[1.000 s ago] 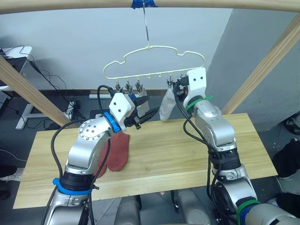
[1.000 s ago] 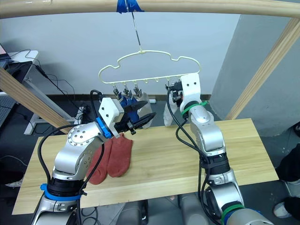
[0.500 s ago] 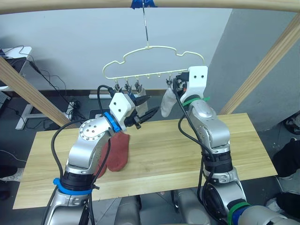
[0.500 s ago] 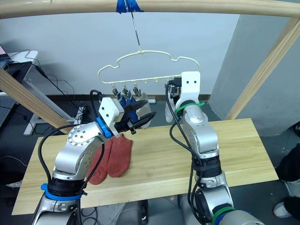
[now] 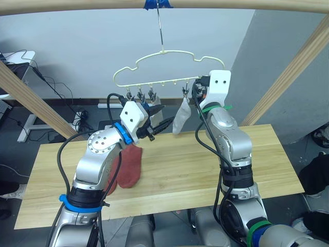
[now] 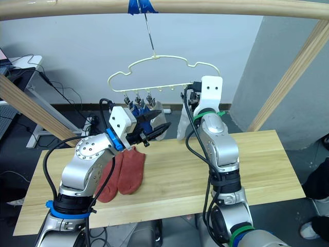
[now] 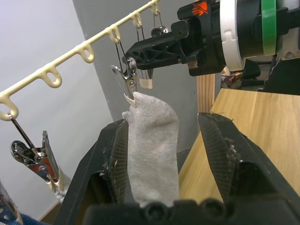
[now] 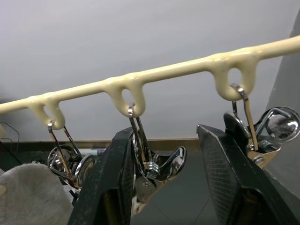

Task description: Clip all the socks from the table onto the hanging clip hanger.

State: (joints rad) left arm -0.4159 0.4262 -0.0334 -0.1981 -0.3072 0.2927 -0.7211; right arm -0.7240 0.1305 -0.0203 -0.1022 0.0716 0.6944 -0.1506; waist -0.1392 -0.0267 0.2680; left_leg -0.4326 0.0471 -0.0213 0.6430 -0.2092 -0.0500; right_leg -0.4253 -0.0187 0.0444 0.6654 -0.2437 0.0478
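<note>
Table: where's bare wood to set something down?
The table is bare across its right half, from the red socks to the right edge, around the right arm. The left end beyond the socks is bare too. It is crowded up at the clip hanger, where both grippers and hung socks bunch.

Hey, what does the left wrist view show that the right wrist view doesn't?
Left wrist view alone: the right tool up at the clips, the grey sock hanging full length from one clip between the left tool's open fingers, and a stretch of the table. Right wrist view alone: a close look at an empty clip between the right tool's own open fingers. Both share: the clip hanger's pale rail with its loops, and part of the grey sock.
</note>
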